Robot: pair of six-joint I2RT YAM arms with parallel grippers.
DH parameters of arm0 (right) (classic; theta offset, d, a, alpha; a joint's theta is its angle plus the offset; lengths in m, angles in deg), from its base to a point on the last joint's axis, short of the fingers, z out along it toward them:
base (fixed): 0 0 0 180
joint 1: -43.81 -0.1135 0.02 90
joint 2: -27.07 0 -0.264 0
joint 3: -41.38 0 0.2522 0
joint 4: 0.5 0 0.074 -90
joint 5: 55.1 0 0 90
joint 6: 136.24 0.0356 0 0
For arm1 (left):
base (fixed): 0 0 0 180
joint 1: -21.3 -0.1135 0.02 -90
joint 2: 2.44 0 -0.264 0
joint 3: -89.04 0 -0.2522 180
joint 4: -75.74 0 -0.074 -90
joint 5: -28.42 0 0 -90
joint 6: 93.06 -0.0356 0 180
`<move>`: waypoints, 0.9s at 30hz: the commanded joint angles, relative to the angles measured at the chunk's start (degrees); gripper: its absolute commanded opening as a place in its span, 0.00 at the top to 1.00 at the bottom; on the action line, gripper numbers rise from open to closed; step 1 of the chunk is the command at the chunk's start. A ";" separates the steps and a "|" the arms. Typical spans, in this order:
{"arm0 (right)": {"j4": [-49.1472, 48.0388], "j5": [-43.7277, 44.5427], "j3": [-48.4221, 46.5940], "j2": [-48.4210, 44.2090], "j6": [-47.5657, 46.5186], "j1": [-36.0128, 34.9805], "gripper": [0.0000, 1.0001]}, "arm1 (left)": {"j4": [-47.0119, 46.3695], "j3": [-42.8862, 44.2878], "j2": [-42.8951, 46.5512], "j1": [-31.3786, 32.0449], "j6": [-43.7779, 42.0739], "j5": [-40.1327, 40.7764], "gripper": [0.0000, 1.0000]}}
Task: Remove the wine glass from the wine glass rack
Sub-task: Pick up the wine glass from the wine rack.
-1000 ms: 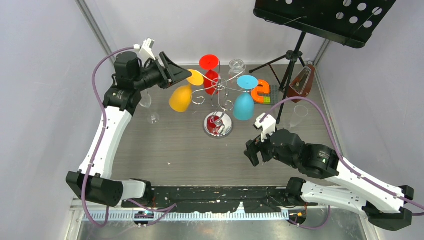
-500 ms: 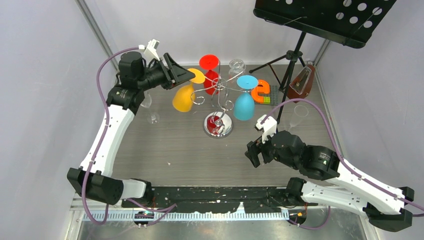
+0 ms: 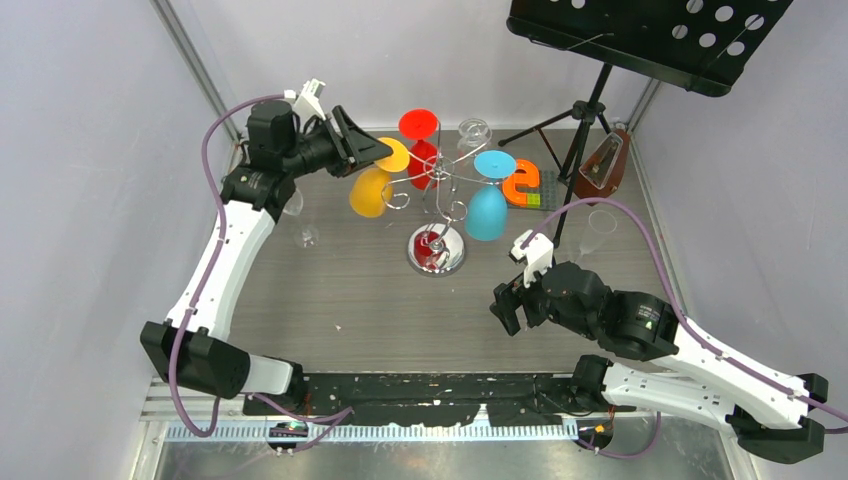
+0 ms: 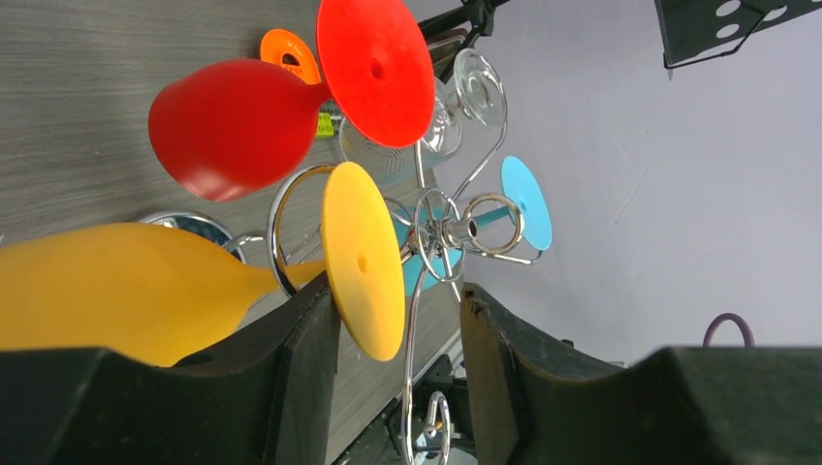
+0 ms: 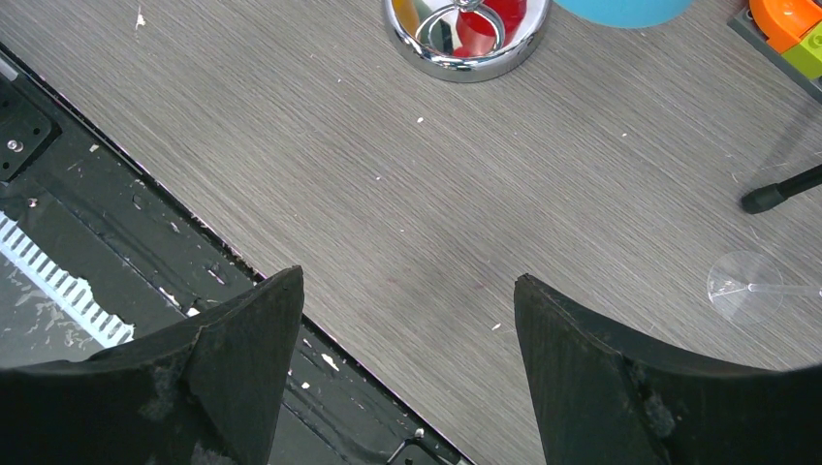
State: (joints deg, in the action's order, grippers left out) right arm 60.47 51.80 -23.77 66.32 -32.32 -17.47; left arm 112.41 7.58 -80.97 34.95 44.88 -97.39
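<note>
The chrome wine glass rack [image 3: 440,178] stands on its round mirrored base [image 3: 437,252] mid-table. A yellow wine glass [image 3: 368,192], a red one [image 3: 421,143], a blue one [image 3: 488,208] and a clear one [image 3: 473,132] hang upside down from it. My left gripper [image 3: 378,152] is open. Its jaws straddle the yellow glass's foot [image 4: 363,257], and the left finger [image 4: 308,358] touches the disc. A chrome rack arm [image 4: 415,329] also runs between the jaws. My right gripper [image 3: 506,300] is open and empty, well above the table's front part [image 5: 407,291].
A black music stand [image 3: 640,35] on a tripod stands at the back right, beside a brown metronome [image 3: 603,160] and an orange toy block [image 3: 522,182]. Clear glasses stand on the table at the left [image 3: 300,228] and at the right [image 3: 598,225].
My left gripper has moved right toward the rack, and the yellow glass's foot now sits between its jaws. The yellow bowl has swung slightly right. The right arm has barely moved.
</note>
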 commanded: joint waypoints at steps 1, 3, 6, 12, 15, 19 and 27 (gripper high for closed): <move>-2.10 0.90 0.14 -0.45 0.42 0.12 0.14 | -1.56 3.54 -0.73 0.32 -0.48 0.18 0.56; -2.18 0.82 0.30 -0.53 0.42 0.11 0.14 | -1.55 3.91 -1.19 0.32 -0.48 0.15 0.60; -2.44 0.80 0.48 -0.47 0.44 0.14 0.14 | -1.57 4.16 -1.62 0.32 -0.48 -0.09 0.65; -2.66 0.84 0.60 -0.30 0.18 0.15 0.14 | -1.22 4.62 -2.49 0.41 -0.92 -0.51 0.74; -2.72 0.84 0.66 -0.21 0.15 0.15 0.14 | -1.05 4.60 -2.82 0.50 -0.97 -0.84 0.79; -2.89 0.72 0.77 -0.38 0.25 0.10 0.14 | -0.44 4.85 -3.06 0.50 -1.17 -0.67 0.99; -2.95 0.76 0.54 -0.26 0.24 0.15 0.14 | 1.91 7.00 -2.54 0.58 -1.84 -0.11 1.00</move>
State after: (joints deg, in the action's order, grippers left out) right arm 60.05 51.80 -23.14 66.32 -32.35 -17.47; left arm 114.25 11.03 -84.40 35.12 44.24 -97.15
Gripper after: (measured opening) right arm 0.856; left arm 0.003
